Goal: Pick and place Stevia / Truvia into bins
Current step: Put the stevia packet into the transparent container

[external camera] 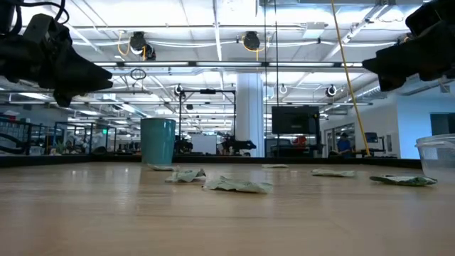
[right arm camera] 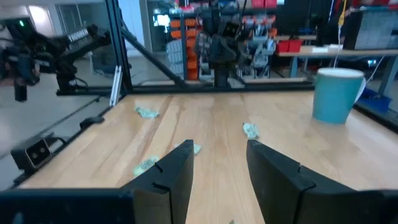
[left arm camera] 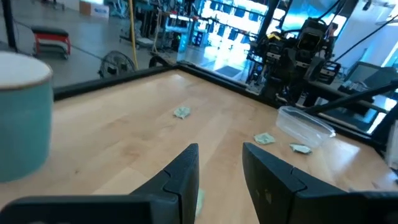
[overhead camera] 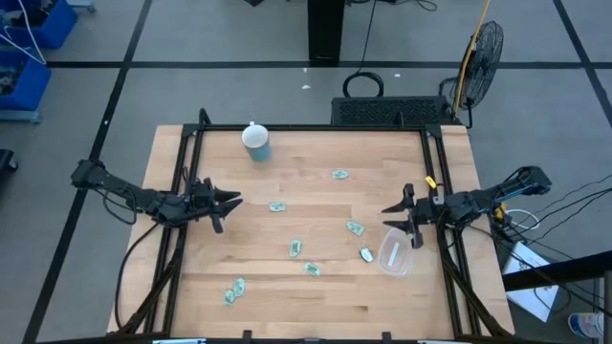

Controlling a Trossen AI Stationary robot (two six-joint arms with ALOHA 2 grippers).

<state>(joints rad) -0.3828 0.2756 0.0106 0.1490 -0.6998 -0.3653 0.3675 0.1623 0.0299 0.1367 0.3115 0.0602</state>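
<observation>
Both arms hover above tabletop (overhead camera: 316, 287), none working yet. Left gripper (overhead camera: 232, 202) at left side, fingers (left arm camera: 186, 171) parted, empty. Right gripper (overhead camera: 390, 207) parted, empty, just beside clear bin (overhead camera: 395, 254), likely for short carries. Stevia sachets (overhead camera: 296, 247) scattered mid-tabletop, none in bin. Blue cup (overhead camera: 256, 142) far edge, clear of work.

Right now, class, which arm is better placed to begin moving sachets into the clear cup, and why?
Probably the right gripper: it hovers open beside the clear cup, with sachets close by. The left gripper hovers across the table.
</observation>
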